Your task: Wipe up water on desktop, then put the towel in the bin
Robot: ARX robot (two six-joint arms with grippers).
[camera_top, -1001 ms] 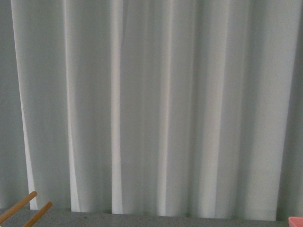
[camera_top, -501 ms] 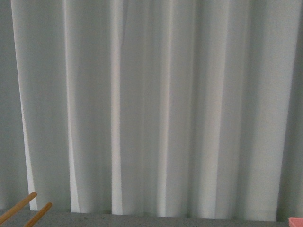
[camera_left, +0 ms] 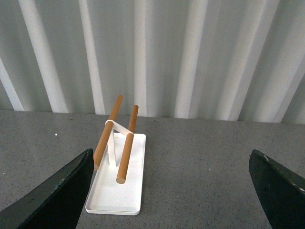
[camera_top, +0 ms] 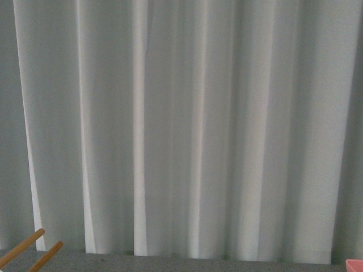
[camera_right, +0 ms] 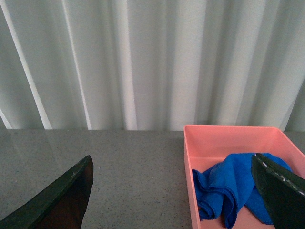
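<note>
In the right wrist view the blue towel (camera_right: 226, 191) lies crumpled inside the salmon-pink bin (camera_right: 209, 138), which stands on the dark grey desktop (camera_right: 128, 171). My right gripper (camera_right: 174, 195) is open and empty, its jaws wide apart over the bin's near wall and the desktop beside it. In the left wrist view my left gripper (camera_left: 174, 191) is open and empty above the bare desktop (camera_left: 200, 167). In the front view only a corner of the bin (camera_top: 354, 264) shows at the bottom right; neither gripper is in view there.
A white tray (camera_left: 116, 191) with two wooden rods (camera_left: 127, 150) stands on the desktop beside my left gripper; the rod tips (camera_top: 34, 252) show at the front view's bottom left. A pale pleated curtain (camera_top: 181, 124) hangs behind the desktop's far edge.
</note>
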